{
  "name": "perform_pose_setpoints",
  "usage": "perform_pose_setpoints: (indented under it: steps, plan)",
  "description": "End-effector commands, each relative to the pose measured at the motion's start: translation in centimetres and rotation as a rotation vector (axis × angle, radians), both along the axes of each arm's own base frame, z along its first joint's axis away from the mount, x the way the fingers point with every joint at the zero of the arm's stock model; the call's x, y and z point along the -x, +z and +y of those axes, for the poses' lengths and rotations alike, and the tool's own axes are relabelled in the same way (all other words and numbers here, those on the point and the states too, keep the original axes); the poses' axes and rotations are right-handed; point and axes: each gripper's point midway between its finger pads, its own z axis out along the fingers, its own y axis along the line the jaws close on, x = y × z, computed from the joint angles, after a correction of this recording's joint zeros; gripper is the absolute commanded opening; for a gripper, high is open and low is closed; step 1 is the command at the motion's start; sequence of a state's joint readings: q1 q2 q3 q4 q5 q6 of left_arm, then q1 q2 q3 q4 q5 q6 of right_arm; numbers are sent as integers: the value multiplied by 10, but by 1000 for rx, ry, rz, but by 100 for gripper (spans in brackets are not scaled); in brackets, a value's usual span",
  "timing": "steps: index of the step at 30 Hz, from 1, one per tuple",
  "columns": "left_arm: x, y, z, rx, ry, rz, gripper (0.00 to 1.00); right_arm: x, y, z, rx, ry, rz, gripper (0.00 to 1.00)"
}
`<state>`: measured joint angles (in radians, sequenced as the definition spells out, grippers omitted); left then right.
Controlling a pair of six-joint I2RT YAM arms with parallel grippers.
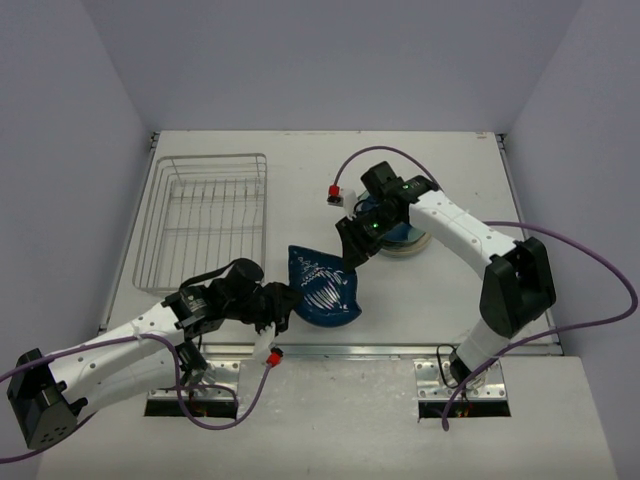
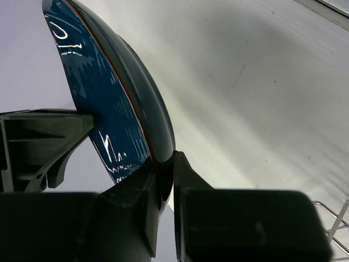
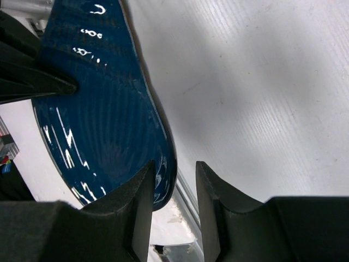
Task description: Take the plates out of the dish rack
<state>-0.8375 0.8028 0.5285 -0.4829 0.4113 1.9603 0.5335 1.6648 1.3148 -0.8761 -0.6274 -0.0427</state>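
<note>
My left tool (image 1: pixel 283 305) is clamped shut on the rim of the navy plate (image 1: pixel 322 285). In the left wrist view its two fingers (image 2: pixel 188 174) pinch the plate's edge (image 2: pixel 109 93) with no gap on either side. The glossy blue face is turned toward one finger and the dark underside toward the other.

The plate stands tilted on edge between my two arms, near the front middle of the counter (image 1: pixel 450 180). I cannot tell whether its low edge touches the counter.

My right tool (image 1: pixel 352 250) meets the same plate from the far side, at its upper rim. This tool is partway open, and the right wrist view shows its fingers (image 3: pixel 210 191) straddling the rim of the plate (image 3: pixel 103 120). Bare counter (image 3: pixel 262 82) shows through a clear gap between the plate's edge and the right-hand finger. The other finger sits just beside the blue face, but I cannot tell if it touches. The right tool is around the rim without gripping it. A dark finger of my left tool (image 3: pixel 32 82) shows at the left of that view, pressed to the plate's face.

The dish rack (image 1: pixel 205 220) sits at the back left of the counter, well apart from the navy plate, and no plate stands between its wires. A stack of plates (image 1: pixel 410 243) lies flat on the counter under my right arm, with a pale rim showing.
</note>
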Motion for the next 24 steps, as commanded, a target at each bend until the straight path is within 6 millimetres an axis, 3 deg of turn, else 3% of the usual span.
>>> perform_pose_setpoints:
  steps: [1,5,8,9,10,13,14,15,19,21,22,24]
  plan:
    - [2,72,-36,111,-335,-520,0,-9,-2,5,8,-11,-21,35]
    - [2,74,-35,112,-333,-527,0,-7,-2,5,6,-9,-17,28]
    - [1,74,-36,115,-329,-527,2,-4,1,4,6,-7,-5,18]
    - [1,75,-36,117,-327,-528,6,-4,2,4,3,-9,-3,10]
    - [1,76,-36,121,-323,-527,12,-3,4,4,1,-11,0,2]
    - [-1,77,-34,124,-305,-527,42,-1,15,5,-21,-46,22,0]
    - [-1,78,-34,125,-302,-525,46,-1,17,6,-27,-47,24,0]
    - [-2,79,-33,126,-291,-526,62,-2,23,8,-52,-53,30,0]
    - [-11,94,-27,148,-207,-536,93,-37,50,-13,-126,-193,29,0]
    - [-16,104,-23,170,-152,-526,100,-53,59,-23,-168,-249,43,0]
    - [-18,109,-20,186,-114,-508,100,-70,64,-42,-190,-325,51,0]
    - [-20,120,-14,220,-65,-501,100,-91,71,-60,-206,-390,32,0]
